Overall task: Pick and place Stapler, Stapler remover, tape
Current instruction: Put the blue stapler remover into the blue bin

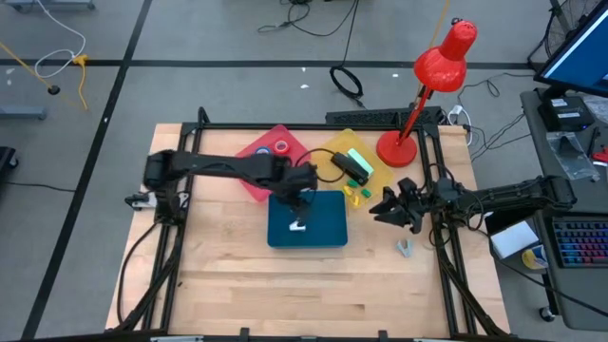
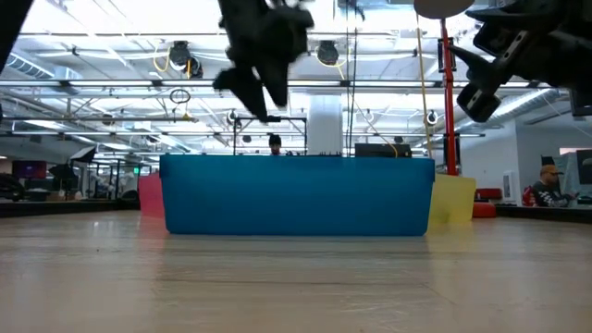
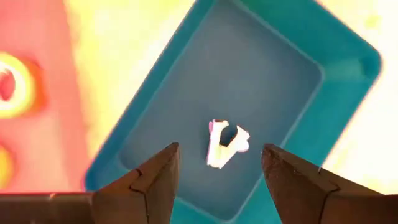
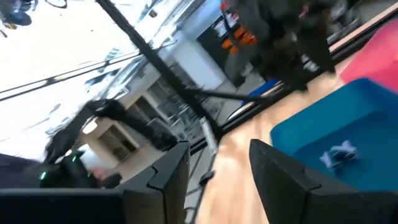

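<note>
The stapler remover [image 3: 225,143], small and white, lies in the blue tray [image 3: 348,81] below the open left hand [image 3: 219,171].

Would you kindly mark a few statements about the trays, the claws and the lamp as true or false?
1. A small white staple remover lies in the blue tray. True.
2. The left claw is clamped on that remover. False: its fingers are open above it, holding nothing.
3. The stapler sits on the yellow tray. True.
4. The red lamp lies tipped over in the blue tray. False: it stands upright at the table's far right.
5. The right claw holds a tape roll. False: it is open and empty, right of the blue tray.
</note>
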Action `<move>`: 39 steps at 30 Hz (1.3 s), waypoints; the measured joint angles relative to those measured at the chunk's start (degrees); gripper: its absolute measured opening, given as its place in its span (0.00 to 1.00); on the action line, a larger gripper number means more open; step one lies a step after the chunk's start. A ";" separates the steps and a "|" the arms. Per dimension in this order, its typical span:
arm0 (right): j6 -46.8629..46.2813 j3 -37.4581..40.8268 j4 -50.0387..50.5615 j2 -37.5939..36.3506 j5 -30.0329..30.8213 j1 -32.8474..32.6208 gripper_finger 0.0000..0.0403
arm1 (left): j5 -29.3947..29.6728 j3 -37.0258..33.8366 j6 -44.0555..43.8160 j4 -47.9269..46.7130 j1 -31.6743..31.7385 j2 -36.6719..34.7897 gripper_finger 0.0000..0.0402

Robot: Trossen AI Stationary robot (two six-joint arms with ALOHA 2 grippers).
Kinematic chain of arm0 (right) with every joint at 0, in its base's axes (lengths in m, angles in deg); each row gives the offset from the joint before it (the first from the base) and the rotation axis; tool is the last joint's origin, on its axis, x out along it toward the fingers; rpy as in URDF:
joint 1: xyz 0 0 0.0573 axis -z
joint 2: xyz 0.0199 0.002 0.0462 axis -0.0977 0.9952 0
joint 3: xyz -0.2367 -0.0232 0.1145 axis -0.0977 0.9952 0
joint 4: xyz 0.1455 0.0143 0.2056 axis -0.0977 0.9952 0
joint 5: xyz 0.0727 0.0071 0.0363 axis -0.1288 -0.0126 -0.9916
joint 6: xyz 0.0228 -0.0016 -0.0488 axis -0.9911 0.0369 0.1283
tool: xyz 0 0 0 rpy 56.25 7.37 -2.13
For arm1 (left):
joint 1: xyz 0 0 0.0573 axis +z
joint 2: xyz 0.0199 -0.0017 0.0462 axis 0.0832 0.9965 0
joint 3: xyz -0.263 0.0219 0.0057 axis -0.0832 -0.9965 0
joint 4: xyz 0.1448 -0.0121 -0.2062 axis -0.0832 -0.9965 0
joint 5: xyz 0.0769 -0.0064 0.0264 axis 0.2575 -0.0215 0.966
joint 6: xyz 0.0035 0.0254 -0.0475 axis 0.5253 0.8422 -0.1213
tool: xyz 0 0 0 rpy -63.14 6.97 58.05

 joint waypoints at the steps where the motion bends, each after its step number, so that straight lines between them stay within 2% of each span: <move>1: -0.55 0.00 0.20 0.00 -0.91 0.00 0.40 | 1.16 -0.14 1.26 0.22 -0.66 -1.33 0.57; 4: -1.38 0.00 0.71 -0.02 -2.57 -0.11 0.40 | 4.32 -2.37 3.09 1.69 -2.46 -5.90 0.57; 7: -1.15 0.00 1.55 -0.06 -2.62 -1.08 0.40 | 5.99 -7.80 2.29 5.96 -3.57 -10.99 0.57; 15: -2.70 0.00 9.47 -0.04 -3.99 -4.50 0.40 | 6.11 -33.18 -4.90 29.49 -7.53 -28.15 0.57; 20: -3.50 -2.08 15.80 -0.04 -3.96 -5.76 0.40 | 8.14 -45.51 -7.15 40.54 -11.62 -39.36 0.57; 23: -2.02 -6.93 25.56 -0.04 -3.79 -5.97 0.40 | 11.71 -51.00 -8.78 43.36 -14.53 -45.86 0.57; 31: -1.82 -23.60 65.40 1.26 0.89 -6.22 0.40 | 24.14 -62.11 -14.65 45.67 -24.02 -59.16 0.57; 34: -6.42 -27.15 74.14 2.25 2.07 -7.59 0.40 | 27.90 -65.57 -15.09 49.92 -27.57 -62.02 0.57; 39: -19.72 -28.83 82.18 4.21 3.54 -11.35 0.40 | 31.66 -70.01 -14.16 55.50 -31.88 -64.66 0.57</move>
